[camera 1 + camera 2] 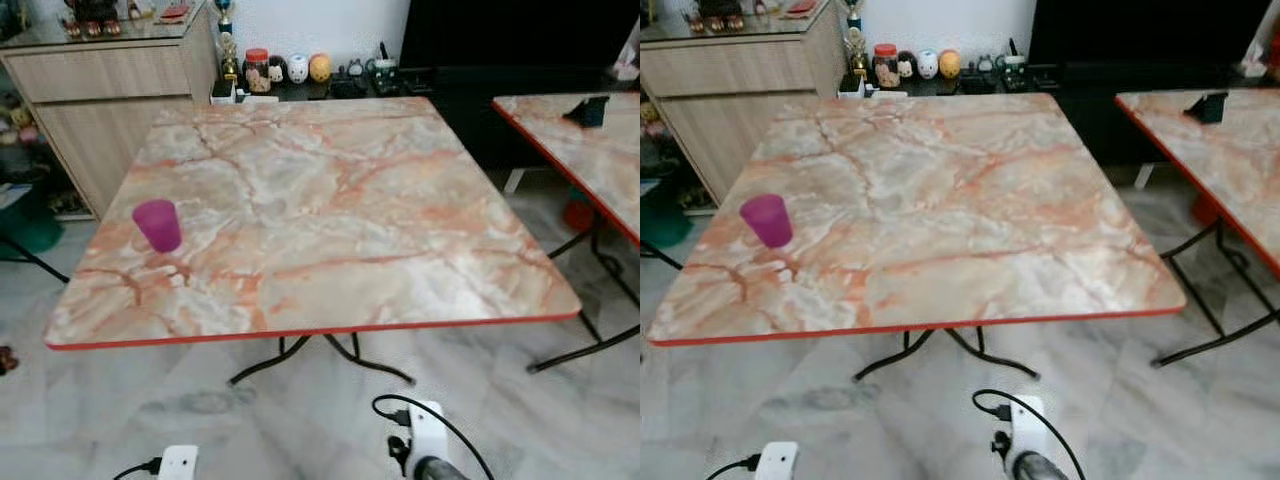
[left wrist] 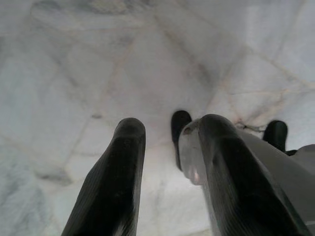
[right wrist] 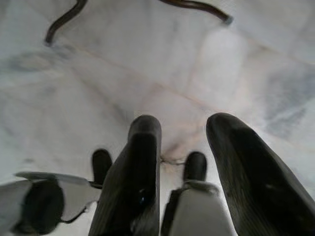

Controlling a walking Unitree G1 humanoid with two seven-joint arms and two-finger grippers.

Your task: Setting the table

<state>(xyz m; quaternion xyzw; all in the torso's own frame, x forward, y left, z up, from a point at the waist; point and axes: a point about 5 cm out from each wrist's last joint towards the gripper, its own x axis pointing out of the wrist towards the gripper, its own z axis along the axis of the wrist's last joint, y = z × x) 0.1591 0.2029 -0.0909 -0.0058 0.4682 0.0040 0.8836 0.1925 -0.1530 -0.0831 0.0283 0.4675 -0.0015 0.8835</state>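
Standing before the marble-patterned counter (image 1: 330, 200), both arms are moving: left gripper (image 2: 162, 162) and right gripper (image 3: 184, 162) jaws parted, empty. Purple cup (image 1: 158, 224) sits upright near the counter's left edge, presumably already set out.

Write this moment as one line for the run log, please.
stage: before table | purple cup: upright, table left side | left gripper: open, empty, over floor | right gripper: open, empty, over floor
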